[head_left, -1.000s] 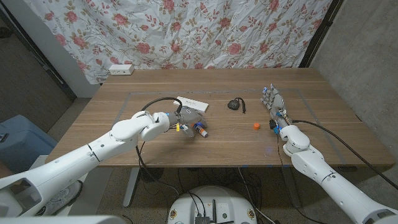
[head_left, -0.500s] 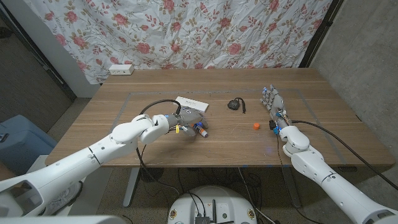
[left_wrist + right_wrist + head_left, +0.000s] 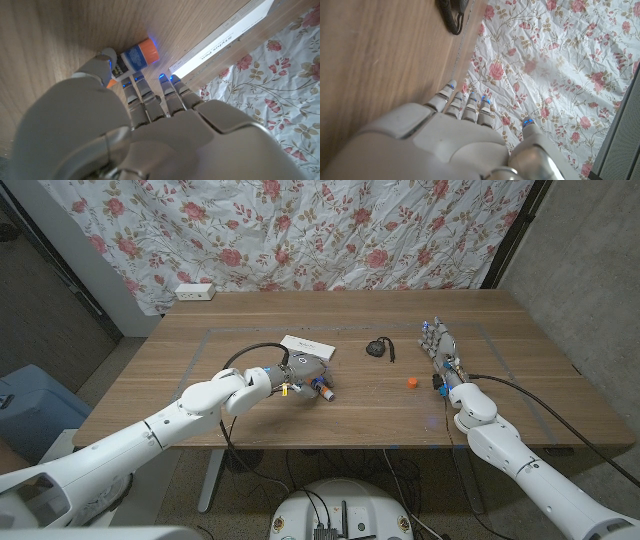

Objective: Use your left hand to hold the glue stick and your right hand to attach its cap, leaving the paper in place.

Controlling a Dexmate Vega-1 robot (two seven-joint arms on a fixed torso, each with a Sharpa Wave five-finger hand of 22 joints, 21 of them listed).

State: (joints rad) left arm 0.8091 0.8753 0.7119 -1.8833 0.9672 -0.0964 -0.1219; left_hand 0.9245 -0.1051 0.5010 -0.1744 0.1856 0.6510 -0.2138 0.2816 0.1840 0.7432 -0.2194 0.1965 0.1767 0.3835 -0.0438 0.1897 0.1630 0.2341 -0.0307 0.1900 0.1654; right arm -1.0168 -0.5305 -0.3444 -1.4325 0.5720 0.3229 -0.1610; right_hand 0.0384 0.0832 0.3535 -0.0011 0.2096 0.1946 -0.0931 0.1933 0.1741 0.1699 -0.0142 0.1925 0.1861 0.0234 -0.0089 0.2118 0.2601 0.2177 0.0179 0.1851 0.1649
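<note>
The glue stick [image 3: 322,389] lies on its side on the wooden table [image 3: 200,350], just in front of the white paper [image 3: 307,345]. The left hand [image 3: 300,370] sits right against the glue stick, on the side toward the paper; from the left wrist camera its fingers [image 3: 172,90] lie close together reaching toward the paper's edge, while the thumb tip sits at the stick's label [image 3: 131,59]. Whether the hand has actually got hold of the stick I cannot tell.

The small orange cap [image 3: 411,382] rests on the table well to the right of the glue stick, on its own. Just beyond the cap stands the right hand [image 3: 440,348], fingers straight and slightly apart, holding nothing. A black coiled item [image 3: 378,347] lies between the paper and the right hand. A white power strip [image 3: 194,292] sits at the table's far edge, well behind the paper, before a flowered cloth backdrop [image 3: 300,230].
</note>
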